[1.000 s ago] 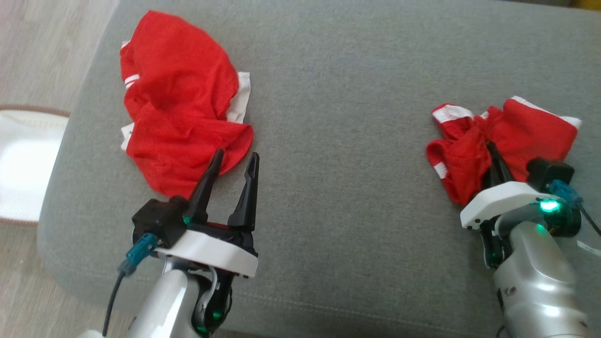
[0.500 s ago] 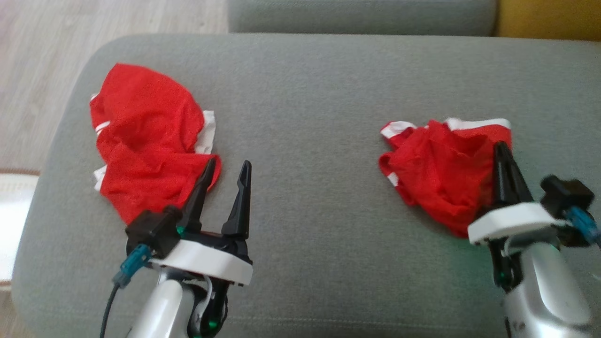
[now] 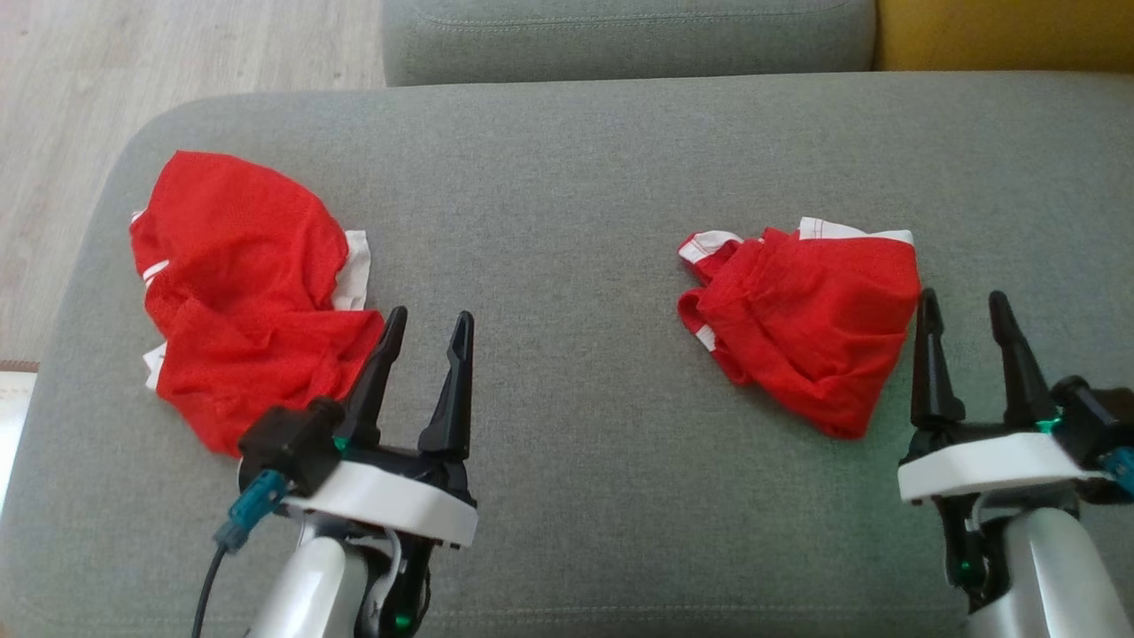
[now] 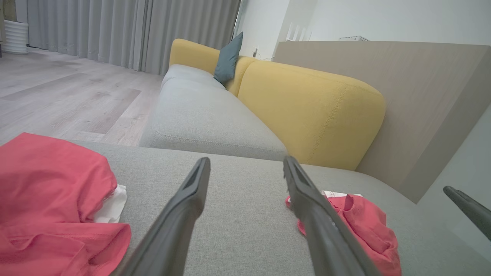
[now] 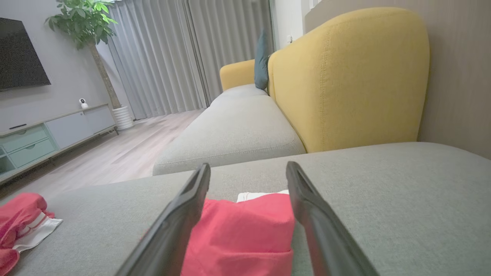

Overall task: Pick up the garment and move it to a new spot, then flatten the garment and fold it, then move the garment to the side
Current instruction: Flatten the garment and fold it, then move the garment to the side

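Note:
A crumpled red garment (image 3: 802, 319) with white trim lies in a heap on the right of the grey cushion (image 3: 576, 221). My right gripper (image 3: 964, 297) stands open just to its right and nearer me, holding nothing. In the right wrist view the garment (image 5: 241, 234) lies between and beyond the open gripper (image 5: 248, 165). A second, larger red garment (image 3: 239, 292) lies at the left. My left gripper (image 3: 430, 317) is open beside its near right edge, one finger over the cloth. The left wrist view has the gripper (image 4: 246, 161) open, with both garments (image 4: 46, 191) (image 4: 360, 222).
The cushion's left edge drops to a wooden floor (image 3: 177, 44). Another grey seat cushion (image 3: 620, 35) and a yellow backrest (image 3: 1001, 35) lie beyond. The right wrist view has a cabinet (image 5: 50, 134) and a plant (image 5: 88, 27) across the room.
My right gripper has opened and let go of the right garment, which now rests on the cushion, and it has drawn back to the right. The head camera has shifted. The left gripper stays open.

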`<state>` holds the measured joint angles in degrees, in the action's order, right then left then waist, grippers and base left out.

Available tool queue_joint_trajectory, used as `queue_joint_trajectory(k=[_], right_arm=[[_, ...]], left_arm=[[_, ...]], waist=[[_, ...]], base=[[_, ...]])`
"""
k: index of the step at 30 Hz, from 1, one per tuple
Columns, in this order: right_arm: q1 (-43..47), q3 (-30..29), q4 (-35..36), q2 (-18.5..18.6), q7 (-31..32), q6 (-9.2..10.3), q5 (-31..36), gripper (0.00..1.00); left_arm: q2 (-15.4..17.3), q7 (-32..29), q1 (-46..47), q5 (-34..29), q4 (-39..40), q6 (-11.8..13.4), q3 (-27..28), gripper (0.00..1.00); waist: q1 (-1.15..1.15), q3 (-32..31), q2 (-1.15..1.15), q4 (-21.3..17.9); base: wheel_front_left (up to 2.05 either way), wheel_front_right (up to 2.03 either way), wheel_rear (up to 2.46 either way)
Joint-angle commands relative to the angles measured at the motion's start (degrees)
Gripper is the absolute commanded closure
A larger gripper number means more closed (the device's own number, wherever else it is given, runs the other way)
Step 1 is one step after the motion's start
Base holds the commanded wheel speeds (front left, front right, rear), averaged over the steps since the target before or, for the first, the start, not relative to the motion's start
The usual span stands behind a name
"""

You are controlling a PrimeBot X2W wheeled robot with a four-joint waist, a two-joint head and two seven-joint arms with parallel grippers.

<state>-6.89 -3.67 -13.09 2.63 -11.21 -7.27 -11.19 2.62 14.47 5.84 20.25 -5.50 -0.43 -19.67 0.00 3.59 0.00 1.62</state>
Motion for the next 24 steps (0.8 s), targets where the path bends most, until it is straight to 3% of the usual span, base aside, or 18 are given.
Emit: queue_joint_trajectory(k=[1, 11, 24], right_arm=[[-0.54, 1.48, 2.55, 0.25, 0.25, -0.22, -0.38, 0.00], [1.33, -0.05, 4.95, 0.25, -0.58, -0.22, -0.99, 0.00], [1.86, -2.05, 2.96, 0.25, 0.27, -0.22, -0.98, 0.00]], left_arm=[[0.26, 0.52, 1.40, -0.37, 2.11, 0.02, 1.69, 0.00], [0.26, 0.52, 1.28, -0.66, 1.73, -0.19, 1.84, 0.00], [0.26, 0.52, 1.00, -0.71, 2.07, -0.08, 1.45, 0.00]], waist=[[0.00, 0.03, 0.00, 0.06], [0.00, -0.24, 0.00, 0.60], [0.00, -0.05, 0.00, 0.68]], base=[[0.00, 0.00, 0.00], [0.00, 0.00, 0.00], [0.00, 0.00, 0.00]])
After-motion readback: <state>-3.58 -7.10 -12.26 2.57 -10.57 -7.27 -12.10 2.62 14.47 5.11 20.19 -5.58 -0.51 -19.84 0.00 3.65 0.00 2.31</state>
